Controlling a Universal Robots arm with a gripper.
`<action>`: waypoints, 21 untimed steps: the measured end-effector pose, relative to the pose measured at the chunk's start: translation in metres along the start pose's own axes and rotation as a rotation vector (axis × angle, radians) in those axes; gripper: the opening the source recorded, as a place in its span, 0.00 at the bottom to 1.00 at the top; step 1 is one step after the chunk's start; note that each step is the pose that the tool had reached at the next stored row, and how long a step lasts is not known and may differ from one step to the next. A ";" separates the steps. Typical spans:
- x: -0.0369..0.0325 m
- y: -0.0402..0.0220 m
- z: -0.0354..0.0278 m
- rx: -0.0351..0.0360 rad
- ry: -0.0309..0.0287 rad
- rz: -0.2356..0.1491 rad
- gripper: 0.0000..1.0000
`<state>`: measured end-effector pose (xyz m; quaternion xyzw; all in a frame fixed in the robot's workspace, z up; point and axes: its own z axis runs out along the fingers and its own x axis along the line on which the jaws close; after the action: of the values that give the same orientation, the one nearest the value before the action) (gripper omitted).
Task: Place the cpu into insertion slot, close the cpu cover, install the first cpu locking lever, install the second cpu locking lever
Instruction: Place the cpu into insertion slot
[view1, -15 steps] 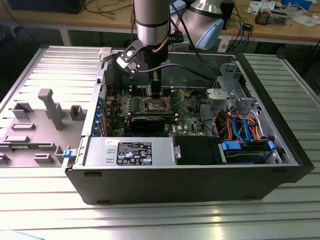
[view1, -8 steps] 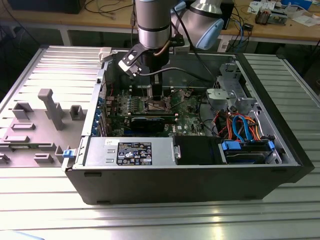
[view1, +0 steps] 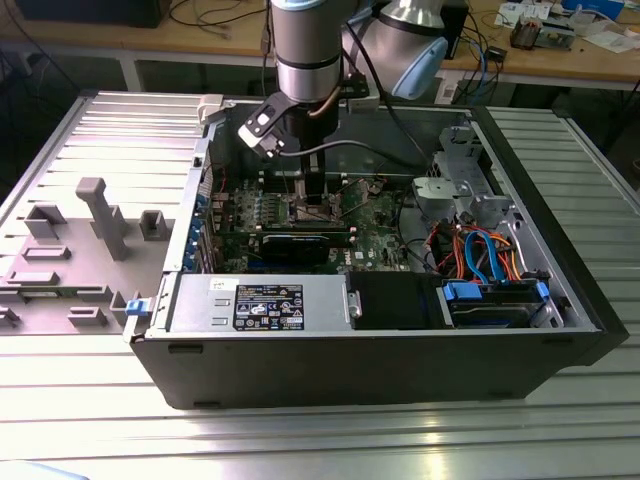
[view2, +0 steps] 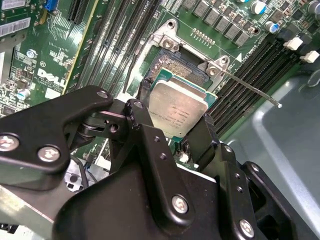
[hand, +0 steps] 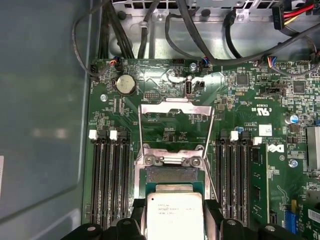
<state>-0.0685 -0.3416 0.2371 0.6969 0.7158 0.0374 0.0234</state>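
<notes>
**One chip pinched over one open socket**

You have one gripper, and its two fingers are pinching the one chip by opposite edges. The chip hangs over the near part of the one socket. The socket's contact field shows just beyond it, and you cannot tell whether chip and socket touch. The one cover is swung open on the socket's far side. One thin lever stands free, reaching out from a socket corner. Two banks of memory slots flank the socket on the green board, and one coin battery sits farther off.

The board lies inside one open computer case on a ribbed metal table. A grey plastic fixture rests at the exterior view's left of the case. A wooden workbench strewn with cables runs along the far side.
</notes>
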 end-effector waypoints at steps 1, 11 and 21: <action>0.0000 0.0000 0.0005 0.0001 0.0000 0.000 0.55; -0.0001 0.0000 0.0068 0.0000 0.0000 0.000 0.55; -0.0002 -0.0004 0.0121 0.0000 0.0001 0.000 0.55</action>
<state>-0.0678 -0.3416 0.2251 0.6969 0.7158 0.0374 0.0234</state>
